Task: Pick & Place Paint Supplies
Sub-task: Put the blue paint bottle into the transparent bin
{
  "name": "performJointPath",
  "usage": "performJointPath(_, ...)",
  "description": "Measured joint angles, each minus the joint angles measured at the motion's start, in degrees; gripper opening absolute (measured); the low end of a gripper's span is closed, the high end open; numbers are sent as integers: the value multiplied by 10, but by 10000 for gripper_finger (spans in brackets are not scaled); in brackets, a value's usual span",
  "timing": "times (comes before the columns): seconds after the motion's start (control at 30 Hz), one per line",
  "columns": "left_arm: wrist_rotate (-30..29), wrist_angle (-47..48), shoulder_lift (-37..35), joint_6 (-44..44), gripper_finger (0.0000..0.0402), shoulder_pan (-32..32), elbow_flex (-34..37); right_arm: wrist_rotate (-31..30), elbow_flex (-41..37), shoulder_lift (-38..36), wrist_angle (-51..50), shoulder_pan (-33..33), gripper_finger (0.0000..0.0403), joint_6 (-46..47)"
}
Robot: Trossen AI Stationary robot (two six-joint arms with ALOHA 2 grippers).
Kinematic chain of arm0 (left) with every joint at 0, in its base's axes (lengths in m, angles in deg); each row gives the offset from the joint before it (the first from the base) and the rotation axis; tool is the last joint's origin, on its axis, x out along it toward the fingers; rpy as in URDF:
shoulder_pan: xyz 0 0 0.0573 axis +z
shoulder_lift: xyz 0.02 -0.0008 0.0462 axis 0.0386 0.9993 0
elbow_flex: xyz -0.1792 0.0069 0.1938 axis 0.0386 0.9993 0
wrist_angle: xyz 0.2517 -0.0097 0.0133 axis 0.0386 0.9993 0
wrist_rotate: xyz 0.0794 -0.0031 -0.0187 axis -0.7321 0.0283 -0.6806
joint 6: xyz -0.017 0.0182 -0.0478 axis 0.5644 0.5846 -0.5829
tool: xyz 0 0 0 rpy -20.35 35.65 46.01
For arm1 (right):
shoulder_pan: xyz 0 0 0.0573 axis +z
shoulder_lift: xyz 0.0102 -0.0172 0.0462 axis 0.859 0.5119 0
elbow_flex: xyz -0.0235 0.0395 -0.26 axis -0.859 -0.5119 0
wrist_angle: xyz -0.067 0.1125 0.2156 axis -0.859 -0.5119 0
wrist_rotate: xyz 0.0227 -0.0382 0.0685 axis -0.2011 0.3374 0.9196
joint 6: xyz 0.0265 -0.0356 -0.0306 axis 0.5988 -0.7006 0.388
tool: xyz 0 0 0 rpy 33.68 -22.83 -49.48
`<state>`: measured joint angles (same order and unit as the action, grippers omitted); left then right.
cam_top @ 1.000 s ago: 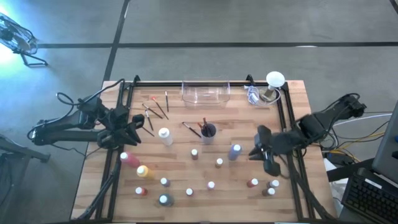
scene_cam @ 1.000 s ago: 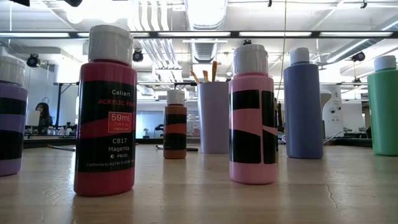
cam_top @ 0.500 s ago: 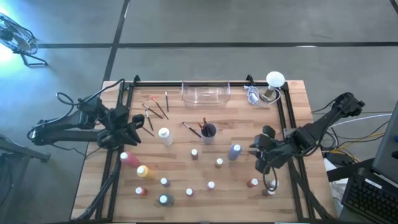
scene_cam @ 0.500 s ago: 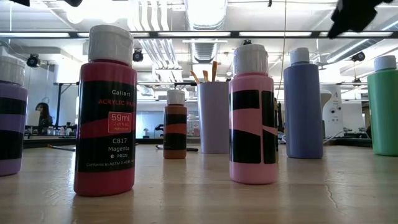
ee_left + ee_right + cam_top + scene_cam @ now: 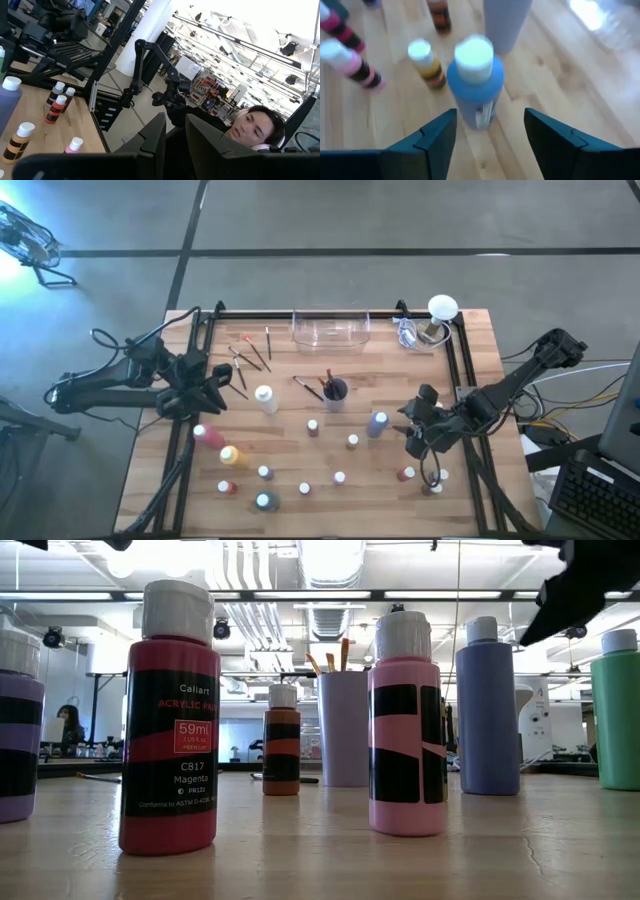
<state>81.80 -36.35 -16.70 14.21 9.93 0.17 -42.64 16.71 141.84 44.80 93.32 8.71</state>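
Two arms are seen from above over the wooden table [image 5: 480, 340]. The brush cup [image 5: 335, 390], with paintbrushes stood in it, is taken as the landmark. The right gripper [image 5: 415, 438] is held to the right of the cup, just beside the tall blue bottle [image 5: 379, 423], which stands upright and apart from it. The left gripper [image 5: 212, 388] is parked well to the left of the cup, near the loose paintbrushes [image 5: 250, 358] lying flat on the wood. A tall white bottle [image 5: 265, 398] is stood between that gripper and the cup; small bottles are scattered on the near side of the cup, and a clear bin [image 5: 331, 327] is set beyond it.

From table level, the cup [image 5: 344, 727] is seen behind a magenta bottle [image 5: 170, 720] and a pink bottle [image 5: 406, 725], with the blue bottle [image 5: 487, 710] to its right; a dark part of an arm is caught above that bottle.

In the left wrist view, the fingers [image 5: 152, 140] are shown close together with a narrow gap and nothing between them; a person is seen beyond the table.

In the right wrist view, the fingers [image 5: 437, 135] are spread wide, empty, with the blue bottle [image 5: 475, 82] framed ahead between them, untouched, the cup just behind it.
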Motion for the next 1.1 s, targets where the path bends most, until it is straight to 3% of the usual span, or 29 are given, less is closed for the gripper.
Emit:
performJointPath(0.1,0,0,0,0,81,0,0,-26,-1,0,23,0,248,-19)
performJointPath(0.67,0,0,0,0,81,0,0,-40,-49,1,146,-20,298,-67)
performJointPath(1.1,0,0,0,0,81,0,0,-38,-89,2,222,-35,282,-79)
